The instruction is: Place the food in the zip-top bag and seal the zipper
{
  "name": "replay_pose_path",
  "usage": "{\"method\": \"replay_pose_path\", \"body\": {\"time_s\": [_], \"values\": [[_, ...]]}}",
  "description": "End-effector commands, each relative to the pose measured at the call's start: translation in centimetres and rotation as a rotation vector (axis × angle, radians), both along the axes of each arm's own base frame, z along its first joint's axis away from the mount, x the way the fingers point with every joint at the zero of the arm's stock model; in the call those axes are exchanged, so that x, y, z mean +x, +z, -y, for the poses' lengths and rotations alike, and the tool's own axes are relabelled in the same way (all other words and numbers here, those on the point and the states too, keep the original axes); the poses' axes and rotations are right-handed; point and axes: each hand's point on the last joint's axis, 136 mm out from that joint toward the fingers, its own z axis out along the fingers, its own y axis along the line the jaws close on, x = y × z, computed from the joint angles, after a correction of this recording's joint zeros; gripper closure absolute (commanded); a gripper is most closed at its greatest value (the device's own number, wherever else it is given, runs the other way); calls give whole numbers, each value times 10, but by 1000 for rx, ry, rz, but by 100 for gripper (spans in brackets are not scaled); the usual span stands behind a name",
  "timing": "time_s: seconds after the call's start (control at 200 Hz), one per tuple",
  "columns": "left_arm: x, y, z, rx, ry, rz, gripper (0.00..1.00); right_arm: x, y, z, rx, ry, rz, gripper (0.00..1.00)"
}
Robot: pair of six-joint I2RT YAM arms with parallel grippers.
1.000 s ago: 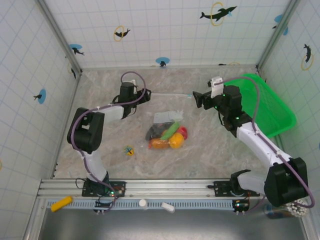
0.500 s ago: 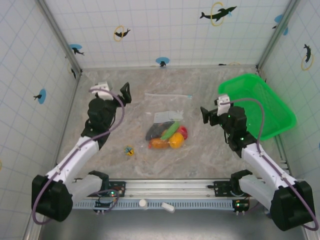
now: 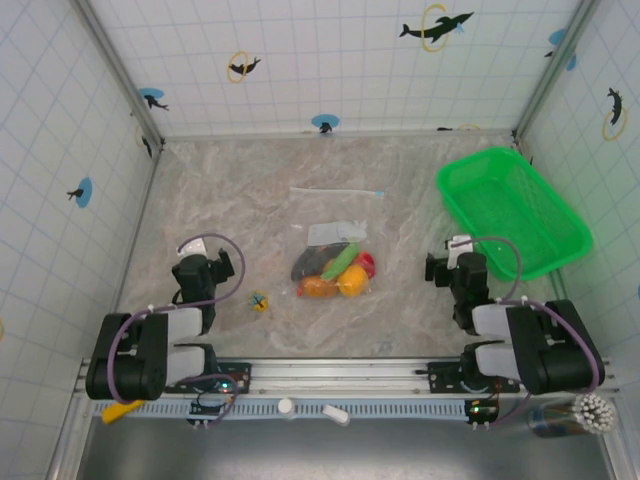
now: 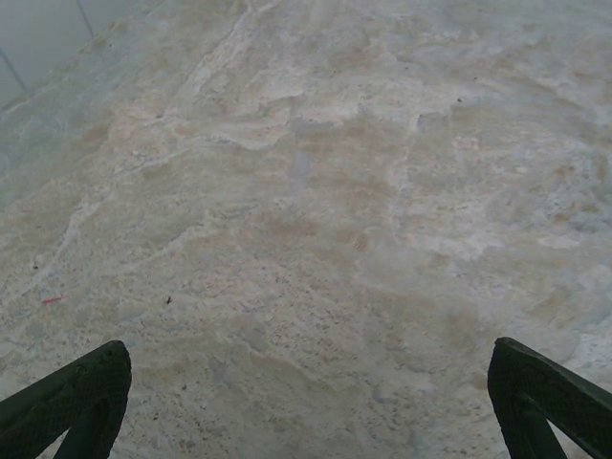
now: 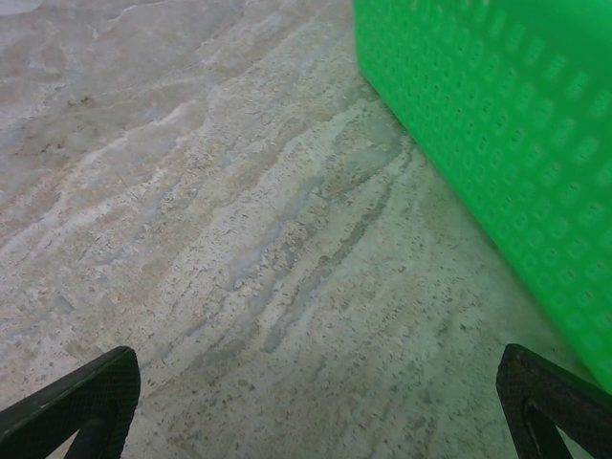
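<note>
Jaws spread wide and empty on left gripper [image 3: 203, 268] and right gripper [image 3: 452, 267], both low by the near edge of marbled worktop [image 3: 200, 190]. Tiny yellow-blue trinket [image 3: 259, 301] just beside the left one. Mid-worktop, small toy fruits and vegetables [image 3: 335, 272] heaped at the near end of clear floppy zip-top bag [image 3: 337, 233], thin zipper strip [image 3: 335, 190] at its far end. Bright green plastic basket [image 3: 510, 210] toward the far right corner.

Even, diffuse overhead light keeps the top view bright and sharp, with faint, soft shadows on the tabletop [image 3: 400, 180] and slight glare on the zip-top bag [image 3: 335, 236]. The left wrist view is pale and hazy toward its far left corner. In the right wrist view the green basket [image 5: 497, 115] is vividly saturated and slightly soft.
</note>
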Motion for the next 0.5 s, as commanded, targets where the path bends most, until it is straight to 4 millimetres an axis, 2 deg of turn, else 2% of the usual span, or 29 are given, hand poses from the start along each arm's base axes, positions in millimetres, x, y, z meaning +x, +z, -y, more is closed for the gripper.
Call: {"method": "replay_pose_path", "body": {"time_s": [0.0,0.07,0.145,0.215,0.26,0.285,0.355,0.42,0.495], "values": [[11,22,1,1,-39,137,2,9,20,5,9,-4,137,0],[10,23,0,-3,-54,159,2,6,21,9,63,-16,156,0],[8,26,4,1,-99,195,2,1,21,21,130,-67,185,0],[-1,29,3,4,-90,239,2,-1,33,19,202,-32,252,0],[-5,34,4,12,-96,279,2,3,17,14,232,13,155,0],[-4,37,5,15,-105,294,2,4,16,15,222,10,149,0],[10,10,6,15,-111,144,2,3,24,15,224,9,198,0],[12,20,6,2,-110,198,2,6,17,16,204,-7,160,0],[12,13,5,3,-109,160,2,6,16,17,189,-19,159,0]]}}
